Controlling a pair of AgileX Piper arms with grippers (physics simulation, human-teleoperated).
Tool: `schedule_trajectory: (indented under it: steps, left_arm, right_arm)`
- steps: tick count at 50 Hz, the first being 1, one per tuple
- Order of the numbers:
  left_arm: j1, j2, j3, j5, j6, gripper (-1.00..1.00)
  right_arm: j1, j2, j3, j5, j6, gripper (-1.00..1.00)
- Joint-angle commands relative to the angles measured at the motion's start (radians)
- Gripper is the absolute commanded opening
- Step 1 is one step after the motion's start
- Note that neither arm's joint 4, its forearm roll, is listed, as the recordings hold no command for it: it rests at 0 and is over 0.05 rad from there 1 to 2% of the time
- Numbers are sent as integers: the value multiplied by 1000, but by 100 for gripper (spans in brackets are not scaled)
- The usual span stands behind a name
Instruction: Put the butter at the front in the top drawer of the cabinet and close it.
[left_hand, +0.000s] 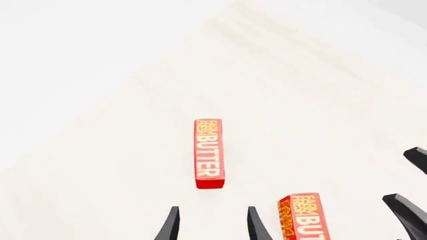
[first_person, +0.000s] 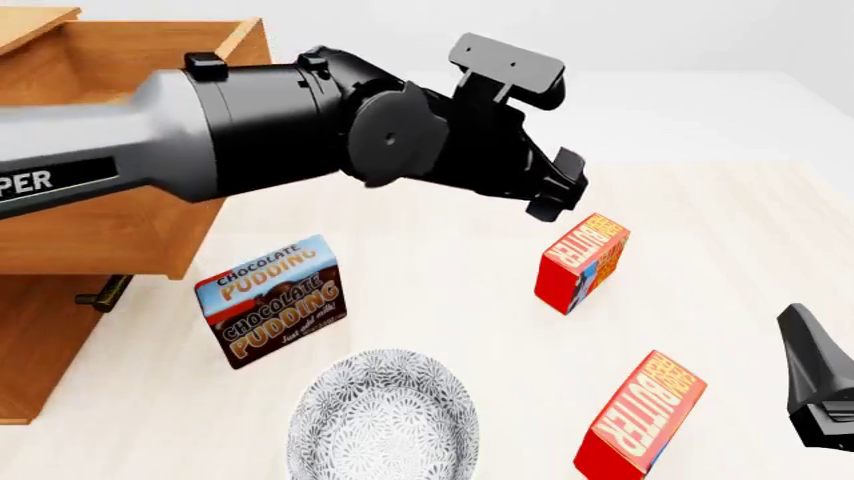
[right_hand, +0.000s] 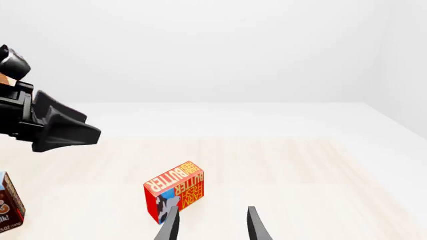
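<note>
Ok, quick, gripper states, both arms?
Left gripper: open, empty, above the far butter.
Right gripper: open, holding nothing.

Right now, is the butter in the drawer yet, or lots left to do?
Barely started. The top drawer looks pulled open, so that is done. The left gripper hovers, jaws open, near the farther butter, holding nothing; it and the nearer butter stand on the table. Left: grab the butter, put it in, shut the drawer.
</note>
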Motion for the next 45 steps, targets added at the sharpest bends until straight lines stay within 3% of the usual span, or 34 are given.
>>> schedule_trajectory:
  steps: [1, 22, 45]
  left_arm:
    - [0, 69, -45, -20, -26, 100]
    - [-8, 202, -98, -75, -98, 100]
    - [0, 291, -148, -97, -128, 100]
  right_arm:
    - [0, 0, 1, 0, -1, 100]
    - [0, -1, 1, -1, -1, 100]
    - [0, -1, 1, -1, -1, 100]
